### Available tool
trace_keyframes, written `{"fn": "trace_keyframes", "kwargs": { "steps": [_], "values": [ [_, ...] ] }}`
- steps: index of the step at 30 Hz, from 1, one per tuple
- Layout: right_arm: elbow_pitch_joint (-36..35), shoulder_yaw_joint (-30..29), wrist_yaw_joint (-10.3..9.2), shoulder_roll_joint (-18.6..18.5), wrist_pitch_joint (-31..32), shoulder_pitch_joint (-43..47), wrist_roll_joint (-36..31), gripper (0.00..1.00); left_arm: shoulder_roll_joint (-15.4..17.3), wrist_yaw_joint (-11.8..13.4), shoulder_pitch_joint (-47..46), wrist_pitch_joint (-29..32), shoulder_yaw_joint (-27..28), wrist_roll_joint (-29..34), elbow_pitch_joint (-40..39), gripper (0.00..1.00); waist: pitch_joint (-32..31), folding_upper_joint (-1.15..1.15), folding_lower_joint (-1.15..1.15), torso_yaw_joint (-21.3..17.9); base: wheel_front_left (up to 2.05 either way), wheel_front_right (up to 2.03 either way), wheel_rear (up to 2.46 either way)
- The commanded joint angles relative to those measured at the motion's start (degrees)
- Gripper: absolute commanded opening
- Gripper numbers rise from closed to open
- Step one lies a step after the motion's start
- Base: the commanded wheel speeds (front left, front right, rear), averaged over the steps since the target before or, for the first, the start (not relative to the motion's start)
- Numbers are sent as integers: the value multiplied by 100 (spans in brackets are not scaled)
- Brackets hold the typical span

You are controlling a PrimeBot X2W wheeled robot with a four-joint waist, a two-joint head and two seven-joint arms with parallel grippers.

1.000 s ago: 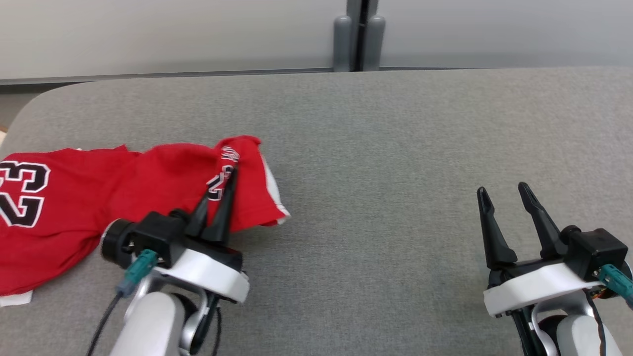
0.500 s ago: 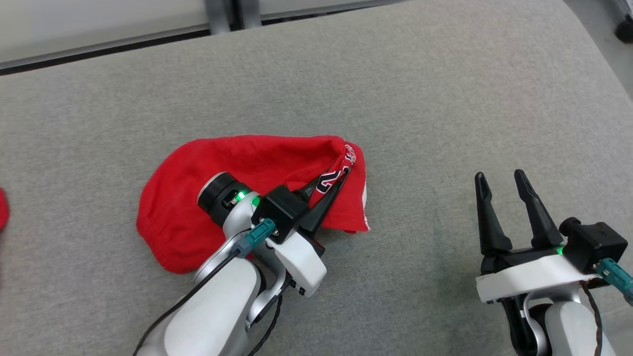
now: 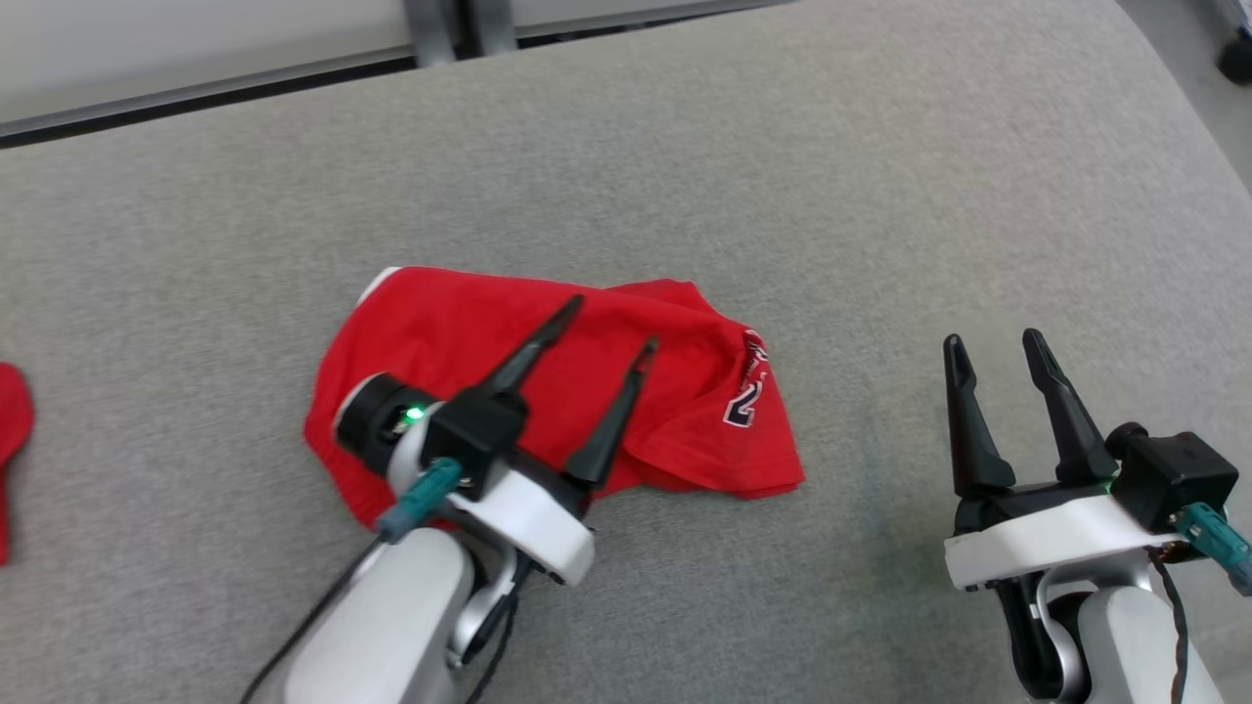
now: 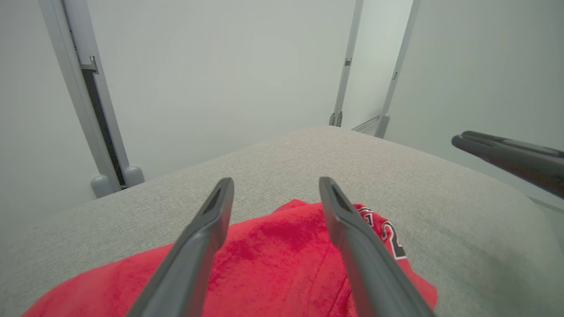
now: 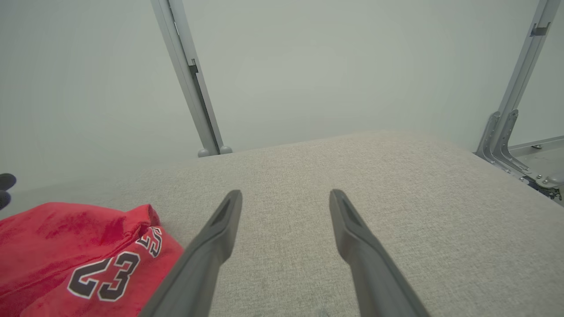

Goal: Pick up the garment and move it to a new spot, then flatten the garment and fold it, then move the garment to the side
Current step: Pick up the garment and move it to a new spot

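Head view: crumpled red garment [image 3: 548,391].

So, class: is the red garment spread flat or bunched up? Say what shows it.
Bunched. The red garment lies in a crumpled heap, layers overlapping, its number partly hidden.

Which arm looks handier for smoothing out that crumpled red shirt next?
Left, probably: the left pincer hangs open right over the shirt. The right pincer is open too, but stands off to the side over bare table, apart from the shirt.
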Motion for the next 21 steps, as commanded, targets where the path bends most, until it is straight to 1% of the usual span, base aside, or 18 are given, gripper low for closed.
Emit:
{"fn": "trace_keyframes", "kwargs": {
  "steps": [1, 6, 11, 13, 18, 20, 21],
  "values": [
    [-16, -33, 0, -9, 26, -43, -65, 100, 50, 82, 88, -59, 98, -72, -53, 100, -181, 0, 0, 219, 0, 0, 0],
    [-144, -112, 0, -6, 195, 75, -220, 100, 232, 501, 492, -229, 707, -313, -361, 100, -427, 0, 0, 663, 0, 0, 0],
    [-292, -168, 0, -23, 409, 219, -352, 100, 396, 758, 822, -302, 1245, -538, -471, 100, -663, 0, 0, 1109, 0, 0, 0],
    [-355, -160, 0, -50, 491, 277, -399, 100, 467, 843, 957, -320, 1459, -620, -454, 100, -749, 0, 0, 1254, 0, 0, 0],
    [-477, -121, 0, -105, 653, 429, -393, 100, 650, 958, 1319, -334, 1851, -706, -488, 100, -944, 0, 0, 1505, 0, 0, 0],
    [-513, -128, 0, -114, 697, 494, -388, 100, 726, 968, 1467, -333, 1948, -717, -533, 100, -1020, 0, 0, 1561, 0, 0, 0],
    [-532, -135, 0, -119, 719, 539, -385, 100, 737, 934, 1541, -335, 1958, -731, -567, 100, -1055, 0, 0, 1584, 0, 0, 0]
  ]
}}
